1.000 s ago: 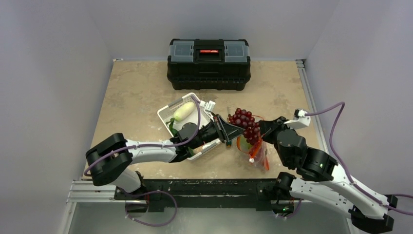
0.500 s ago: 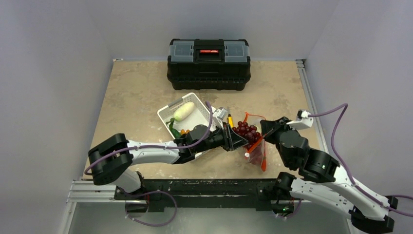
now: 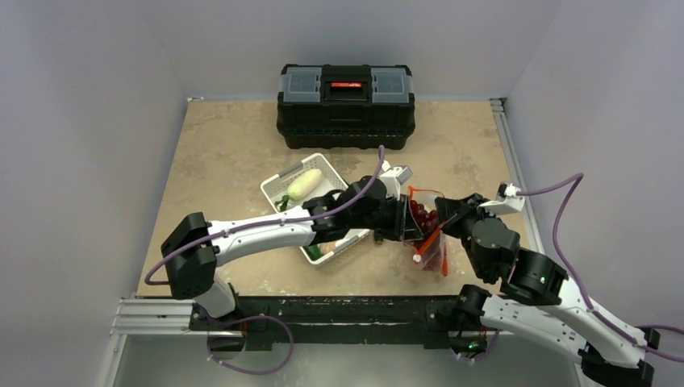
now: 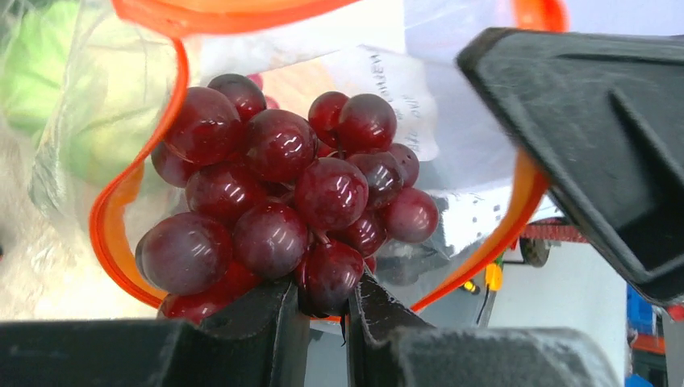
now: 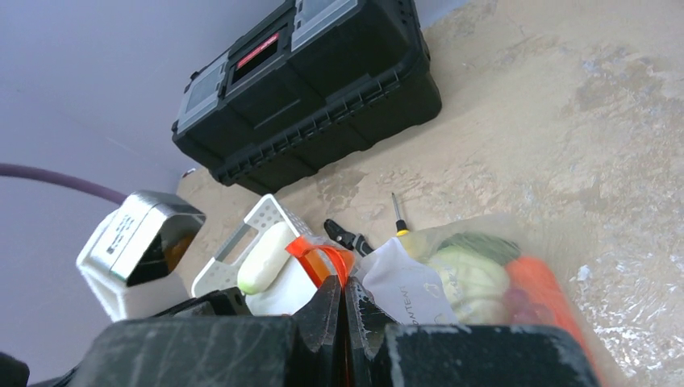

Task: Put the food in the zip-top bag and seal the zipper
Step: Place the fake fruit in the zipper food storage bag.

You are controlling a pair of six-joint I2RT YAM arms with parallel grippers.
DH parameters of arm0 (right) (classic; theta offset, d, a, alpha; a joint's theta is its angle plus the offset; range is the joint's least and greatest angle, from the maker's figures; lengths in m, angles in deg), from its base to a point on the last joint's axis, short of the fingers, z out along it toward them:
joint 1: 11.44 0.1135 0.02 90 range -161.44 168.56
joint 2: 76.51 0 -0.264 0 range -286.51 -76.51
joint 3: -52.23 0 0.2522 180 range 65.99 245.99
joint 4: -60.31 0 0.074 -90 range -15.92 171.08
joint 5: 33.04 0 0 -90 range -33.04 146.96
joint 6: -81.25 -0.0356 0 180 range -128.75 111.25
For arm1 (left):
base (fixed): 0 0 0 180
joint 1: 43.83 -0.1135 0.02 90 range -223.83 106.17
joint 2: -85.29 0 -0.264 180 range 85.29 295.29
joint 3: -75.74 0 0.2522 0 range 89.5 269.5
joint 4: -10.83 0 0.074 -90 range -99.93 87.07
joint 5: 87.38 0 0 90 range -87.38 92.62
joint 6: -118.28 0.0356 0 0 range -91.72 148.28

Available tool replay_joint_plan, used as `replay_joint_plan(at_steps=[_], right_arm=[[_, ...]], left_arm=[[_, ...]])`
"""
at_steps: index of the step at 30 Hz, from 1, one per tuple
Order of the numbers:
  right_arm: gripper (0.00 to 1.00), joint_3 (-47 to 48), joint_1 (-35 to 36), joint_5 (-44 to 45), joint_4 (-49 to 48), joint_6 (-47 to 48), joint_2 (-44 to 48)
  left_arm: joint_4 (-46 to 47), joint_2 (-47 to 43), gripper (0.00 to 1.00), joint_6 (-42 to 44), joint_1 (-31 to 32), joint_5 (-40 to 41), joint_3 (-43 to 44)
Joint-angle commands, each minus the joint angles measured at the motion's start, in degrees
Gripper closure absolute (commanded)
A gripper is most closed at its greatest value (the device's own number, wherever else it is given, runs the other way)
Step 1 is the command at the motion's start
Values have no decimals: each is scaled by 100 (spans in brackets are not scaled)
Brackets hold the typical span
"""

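From above, the left arm (image 3: pixel 266 230) hides part of the zip-top bag (image 3: pixel 435 258), which sits right of centre near the desk's (image 3: pixel 234 145) front edge. Wrist view now: the grapes (image 4: pixel 282 201) sit right at the left gripper (image 4: pixel 327 310), framed by the zipper's (image 4: pixel 121 234) loop. Its jaws are narrow, pinching the bunch's bottom. The right gripper (image 5: pixel 343 302) is clamped tight on the zipper. Cabbage (image 5: pixel 468 278) and carrot (image 5: pixel 536 286) blur through the plastic.
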State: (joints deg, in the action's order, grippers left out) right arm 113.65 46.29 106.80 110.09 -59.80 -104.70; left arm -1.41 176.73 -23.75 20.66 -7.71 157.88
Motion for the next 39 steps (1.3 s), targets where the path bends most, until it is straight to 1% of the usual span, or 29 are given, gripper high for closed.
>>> replay_joint_plan(at_steps=[1,3,5,6,10,12,16,20,25,27,28,30,35,37,39], right_arm=[[100,141,29,34,-482,134,34],[100,138,27,-58,-532,217,-21],[100,147,27,-125,-548,264,-52],[100,147,27,-144,-558,273,-55],[100,145,27,-155,-566,295,-26],[100,159,27,-131,-533,307,26],[100,171,27,-61,-438,310,91],[100,139,28,-26,-473,330,69],[100,173,27,-23,-452,345,32],[100,166,28,-6,-446,366,46],[100,165,27,4,-446,371,49],[100,169,29,13,-446,383,58],[100,165,27,-9,-448,413,32],[100,165,29,-15,-452,407,25],[100,165,30,-25,-462,425,25]], left_arm=[[-1893,349,100,151,-194,-619,1068],[-2659,633,100,451,-257,-659,1699],[-3312,855,100,774,-265,-367,2219],[-3454,922,99,891,-280,-219,2359],[-3610,1227,86,1044,-407,-201,2586],[-3905,1305,80,1158,-396,28,2694],[-3666,1049,68,1191,-401,20,2411],[-3467,873,62,1196,-402,-288,2424],[-3440,437,55,1276,-402,-311,2379],[-3439,214,51,1304,-409,-239,2288],[-3440,98,44,1309,-414,-216,2233],[-3445,-101,40,1309,-459,-203,2089],[-3247,-688,40,1246,-594,-41,1352],[-3110,-844,44,1174,-682,-51,1027],[-2907,-934,50,1017,-744,-118,750]])
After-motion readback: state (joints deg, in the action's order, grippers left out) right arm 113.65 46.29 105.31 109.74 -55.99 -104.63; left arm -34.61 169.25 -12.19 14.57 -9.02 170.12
